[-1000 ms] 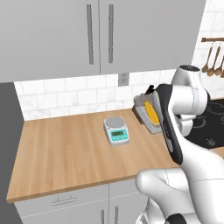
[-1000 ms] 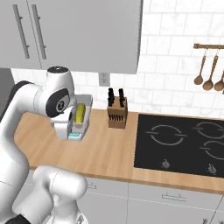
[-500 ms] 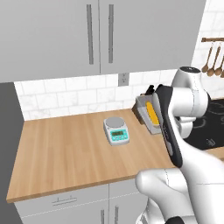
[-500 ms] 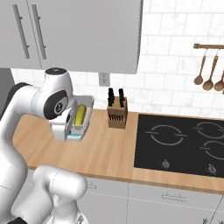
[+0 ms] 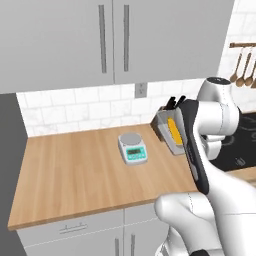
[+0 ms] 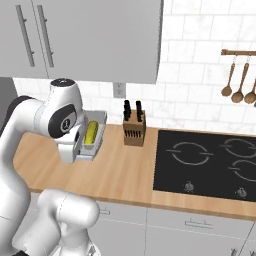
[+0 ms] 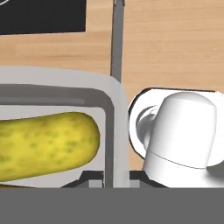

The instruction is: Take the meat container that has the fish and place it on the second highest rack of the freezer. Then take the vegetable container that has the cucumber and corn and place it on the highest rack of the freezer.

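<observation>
Here my gripper (image 7: 116,177) is clamped on the vegetable container's (image 6: 93,136) rim (image 7: 114,131); I should carry it level toward the freezer.

Both base views look forward and down from behind the arm, sharing the wooden countertop (image 5: 75,175) at twelve o'clock. The hand view sits close above it.

Glossy white arm (image 6: 30,125), rounded bulging segments, dark grey bands at the joints, a round dark cap with small marking on the wrist housing
</observation>
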